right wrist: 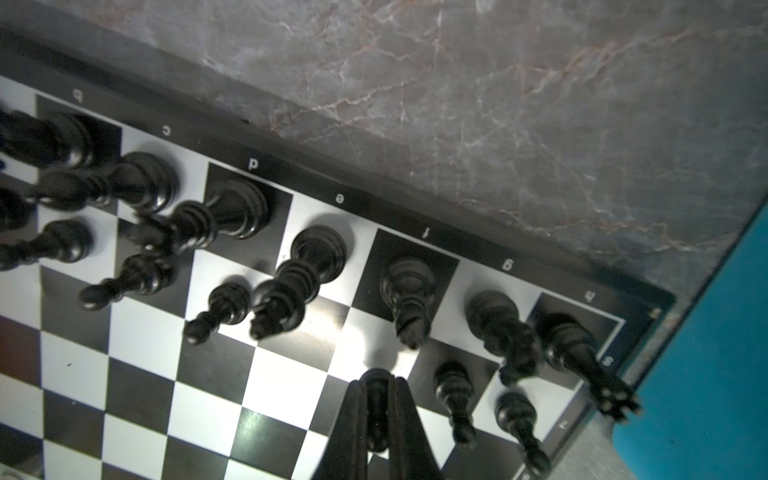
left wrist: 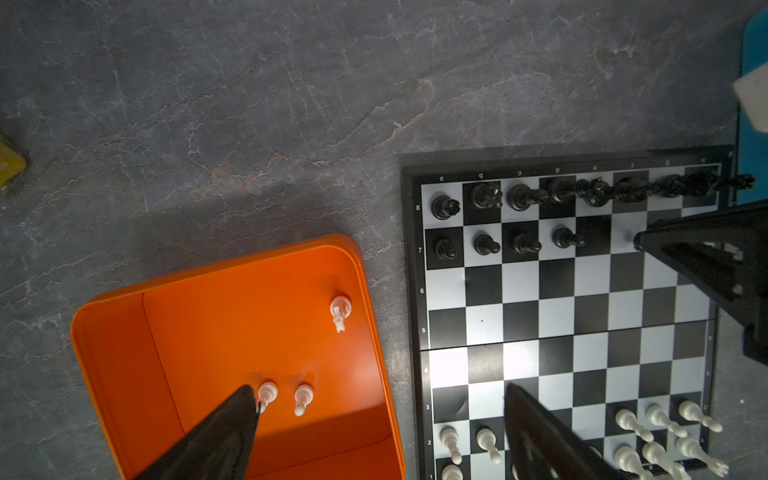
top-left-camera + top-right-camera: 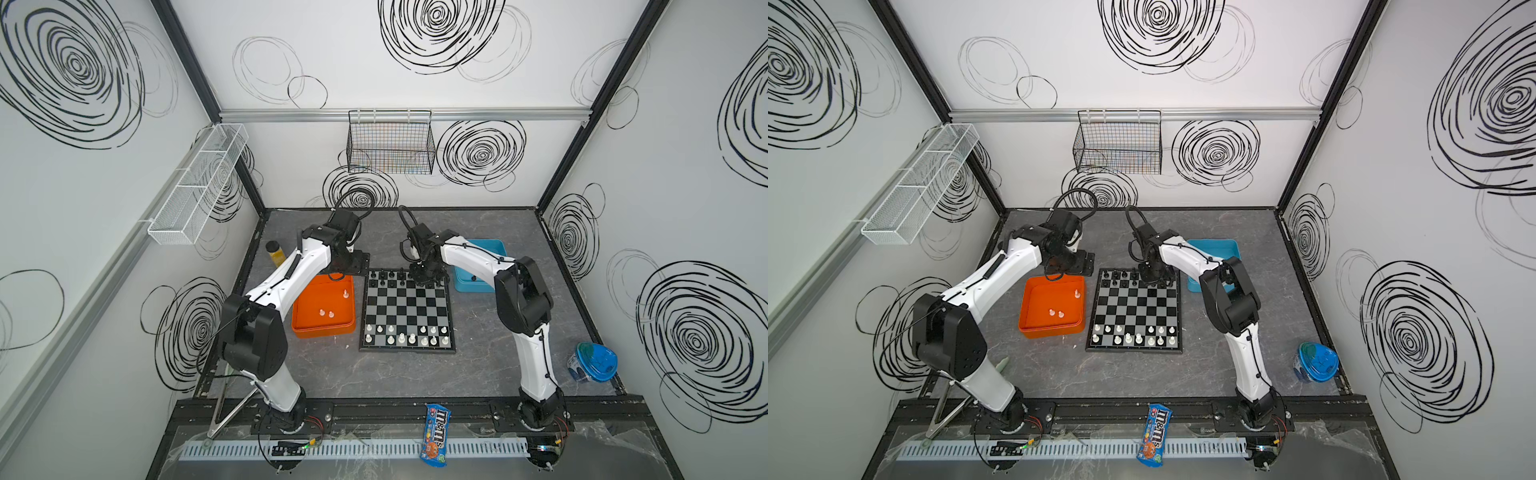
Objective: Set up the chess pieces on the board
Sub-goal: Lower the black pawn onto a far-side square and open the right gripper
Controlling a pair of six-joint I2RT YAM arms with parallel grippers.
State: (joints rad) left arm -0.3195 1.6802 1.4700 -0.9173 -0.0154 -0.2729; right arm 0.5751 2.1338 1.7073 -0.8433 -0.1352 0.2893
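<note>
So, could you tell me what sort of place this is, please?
Probably a robotics test cell: swirl-printed wall panels enclose it, and the left arm and right arm, mounted on a rail, flank the board.

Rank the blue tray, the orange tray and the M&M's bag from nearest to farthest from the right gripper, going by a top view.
From the right gripper, shut on a black piece:
1. Blue tray, just beside it on the right.
2. Orange tray, across the board on the left.
3. M&M's bag, at the front rail.
</note>
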